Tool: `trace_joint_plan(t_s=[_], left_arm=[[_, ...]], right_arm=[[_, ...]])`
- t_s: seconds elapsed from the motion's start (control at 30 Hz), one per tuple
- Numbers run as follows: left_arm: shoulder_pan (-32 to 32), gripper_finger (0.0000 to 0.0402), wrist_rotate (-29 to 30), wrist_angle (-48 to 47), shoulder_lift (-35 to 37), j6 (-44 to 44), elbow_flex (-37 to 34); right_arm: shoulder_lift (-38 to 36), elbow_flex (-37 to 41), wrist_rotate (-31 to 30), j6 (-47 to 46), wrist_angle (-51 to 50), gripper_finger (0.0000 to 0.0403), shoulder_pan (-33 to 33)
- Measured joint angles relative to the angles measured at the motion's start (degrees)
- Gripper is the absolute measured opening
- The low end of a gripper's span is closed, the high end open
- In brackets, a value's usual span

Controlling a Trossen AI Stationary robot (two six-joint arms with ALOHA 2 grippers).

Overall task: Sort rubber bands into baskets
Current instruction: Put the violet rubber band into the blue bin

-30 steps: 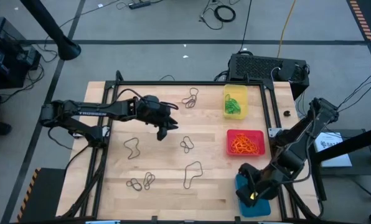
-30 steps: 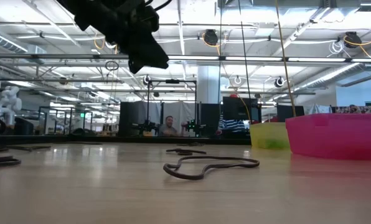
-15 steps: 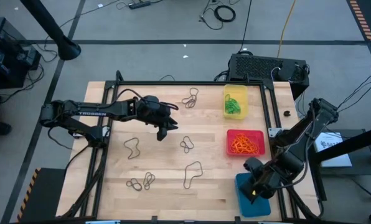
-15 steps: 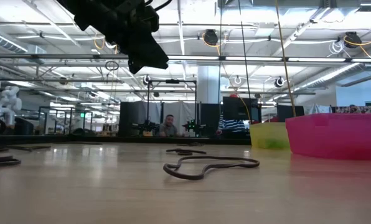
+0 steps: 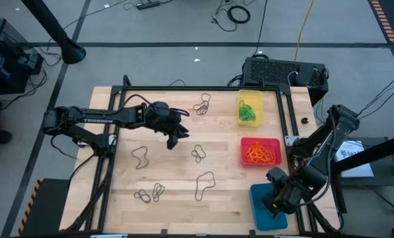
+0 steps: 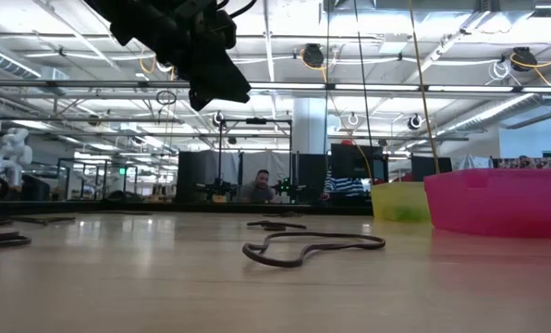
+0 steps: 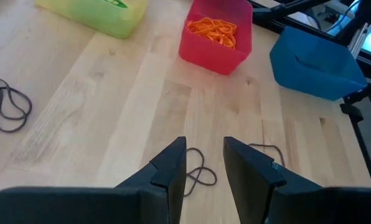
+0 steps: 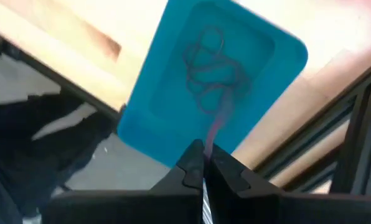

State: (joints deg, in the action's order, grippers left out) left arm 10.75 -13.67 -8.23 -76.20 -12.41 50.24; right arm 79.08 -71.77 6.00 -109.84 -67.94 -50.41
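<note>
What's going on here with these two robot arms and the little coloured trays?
The arms are sorting rubber bands by colour. The right gripper hangs over the blue basket, pinching a dark band that trails into the pile there. The left gripper hovers open above another dark band mid-table. Green bands sit in the yellow basket, orange in the red basket; several dark bands remain loose.

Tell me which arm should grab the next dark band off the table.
Left. The left gripper hangs open over the middle of the table, with a dark band just below it. The right gripper is over the blue basket, shut on a band hanging into it.
</note>
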Motion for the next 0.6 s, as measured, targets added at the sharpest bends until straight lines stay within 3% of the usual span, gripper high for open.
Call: trace_joint_plan(t_s=[0.23, 0.6], left_arm=[[0.0, 0.0113, 0.0, -0.4, 0.0, -0.8, 0.0], [0.0, 0.0113, 0.0, -2.0, 0.0, -0.8, 0.0]], right_arm=[[2.1, 0.0, -4.7, -0.3, 0.0, 0.0, 0.0], [6.0, 0.0, -4.4, 1.0, 1.1, 0.0013, -0.1]])
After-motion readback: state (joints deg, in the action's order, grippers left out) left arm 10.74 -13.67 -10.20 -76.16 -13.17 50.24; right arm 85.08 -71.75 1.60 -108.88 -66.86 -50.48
